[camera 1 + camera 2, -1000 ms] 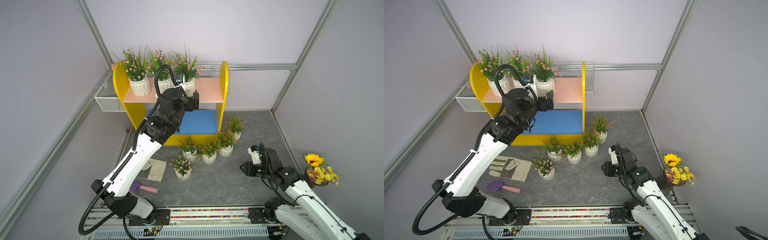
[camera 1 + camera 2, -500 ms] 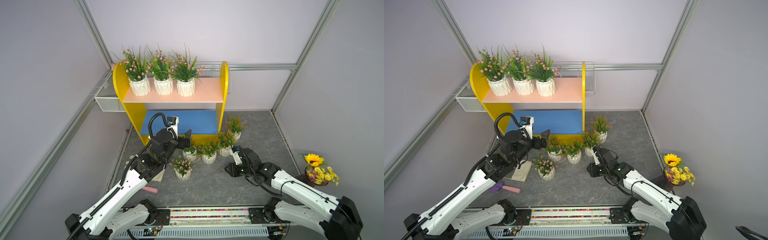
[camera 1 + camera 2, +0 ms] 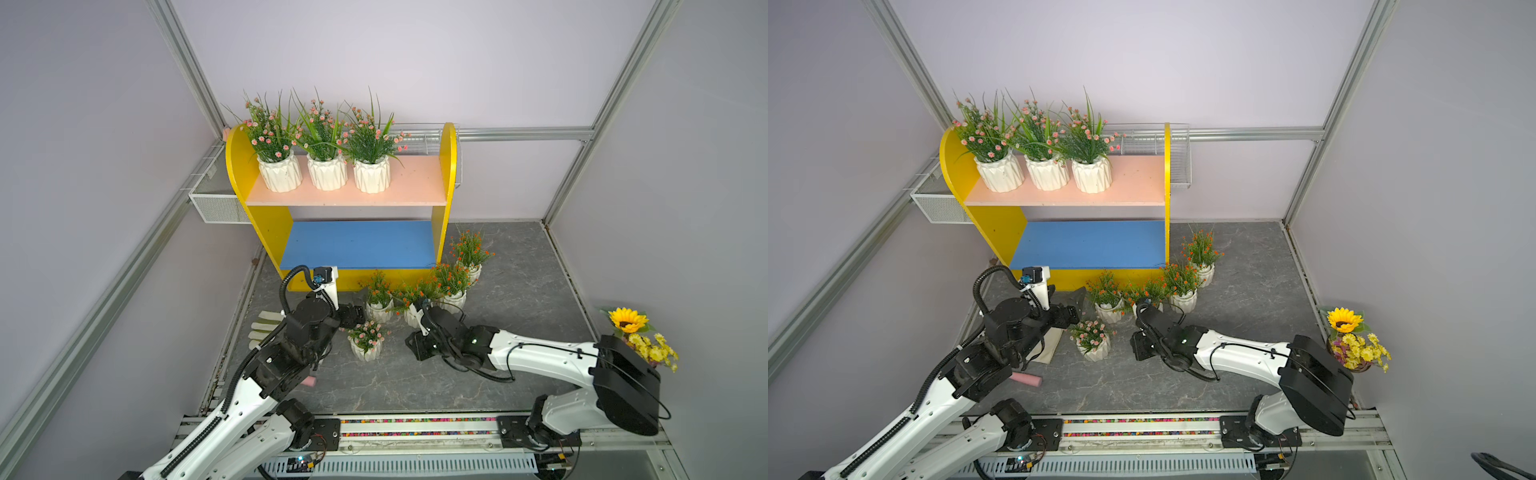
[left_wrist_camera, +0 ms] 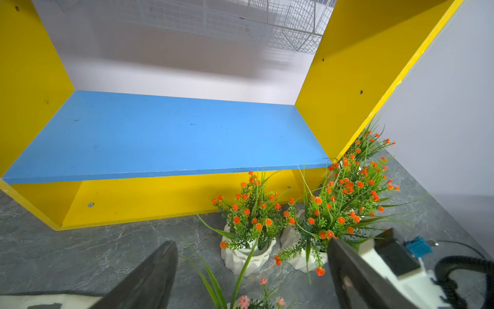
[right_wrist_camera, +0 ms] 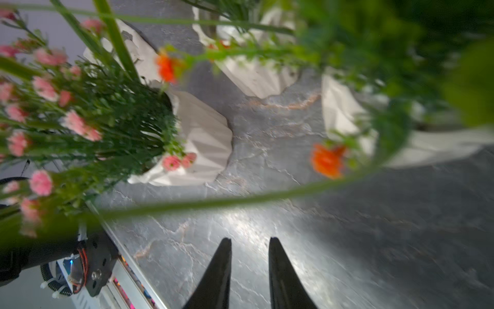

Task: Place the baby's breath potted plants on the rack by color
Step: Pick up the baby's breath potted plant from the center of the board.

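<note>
Pink plant (image 3: pixel 365 338) on floor (image 3: pixel 519 291), just beside our left gripper (image 4: pixel 251 242), jaws wide, nothing held. Right gripper (image 5: pixel 250 238): narrow gap, empty, near orange plants (image 3: pixel 451 282). We'd grab low on white pot (image 3: pixel 365 354), squeeze gently, then onto pink board (image 3: pixel 415 183) of rack (image 3: pixel 449 166).

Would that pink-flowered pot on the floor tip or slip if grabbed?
The pot likely stands steady: squat and wide. Its faceted sides should resist slipping, though it looks hard and breakable. The sprigs would probably bend.

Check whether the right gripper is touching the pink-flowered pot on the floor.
Apart. The right wrist view shows bare floor between the right gripper and the pink-flowered pot.
</note>
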Controlling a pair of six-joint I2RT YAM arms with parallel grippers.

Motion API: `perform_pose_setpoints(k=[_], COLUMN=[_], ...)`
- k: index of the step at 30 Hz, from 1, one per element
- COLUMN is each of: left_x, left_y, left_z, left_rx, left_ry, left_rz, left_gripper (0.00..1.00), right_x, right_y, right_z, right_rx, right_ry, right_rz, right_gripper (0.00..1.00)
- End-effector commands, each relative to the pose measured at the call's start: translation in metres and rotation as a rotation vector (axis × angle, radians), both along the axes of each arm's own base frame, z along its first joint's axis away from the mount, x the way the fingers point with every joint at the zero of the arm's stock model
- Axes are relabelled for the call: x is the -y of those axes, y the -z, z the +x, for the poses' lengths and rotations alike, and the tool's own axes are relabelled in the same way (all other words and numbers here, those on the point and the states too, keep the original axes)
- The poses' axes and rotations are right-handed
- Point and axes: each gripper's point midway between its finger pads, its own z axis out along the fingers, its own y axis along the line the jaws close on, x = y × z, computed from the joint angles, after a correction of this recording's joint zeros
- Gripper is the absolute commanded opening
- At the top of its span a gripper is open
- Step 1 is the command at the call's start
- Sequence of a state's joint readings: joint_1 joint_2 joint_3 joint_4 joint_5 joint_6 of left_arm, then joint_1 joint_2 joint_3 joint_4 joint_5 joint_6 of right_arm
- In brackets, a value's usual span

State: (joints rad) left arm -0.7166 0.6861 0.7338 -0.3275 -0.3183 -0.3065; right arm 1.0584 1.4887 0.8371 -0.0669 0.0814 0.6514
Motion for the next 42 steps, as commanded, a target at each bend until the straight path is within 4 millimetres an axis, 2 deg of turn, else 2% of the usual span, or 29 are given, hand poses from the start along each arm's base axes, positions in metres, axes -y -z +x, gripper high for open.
perform_pose_setpoints(k=[1,12,19,31,42], left_x=[-0.009,-0.021,-0.019,-0.018,-0.017], left_y=[-0.003,-0.006,-0.005,0.0,0.001], left_z=[-0.005,-0.014,-0.013,-0.01,-0.011], left_rx=[-0.005,0.003,-0.004,-0.013,-0.019], left_ry=[-0.03,-0.052,-0.048,-0.052,-0.05], left_rz=[-0.015,-0.029,-0.029,-0.024,-0.022], left_gripper=[0.9,0.9,0.9,0.9,0.9], right_x=[-0.03,-0.066,-0.078,-0.087,-0.09], right_y=[-0.019,-0.003,0.0,0.007,0.027], right_z=[0.011,0.015,0.017,0.015,0.019], right_rx=[0.039,0.004,-0.006,-0.012,-0.046], right_ry=[0.027,-0.014,-0.034,-0.053,-0.02], right_rz=[0.078,0.077,0.071,0.028,-0.06], right_gripper=[0.26,0.24,0.24,0.24,0.21])
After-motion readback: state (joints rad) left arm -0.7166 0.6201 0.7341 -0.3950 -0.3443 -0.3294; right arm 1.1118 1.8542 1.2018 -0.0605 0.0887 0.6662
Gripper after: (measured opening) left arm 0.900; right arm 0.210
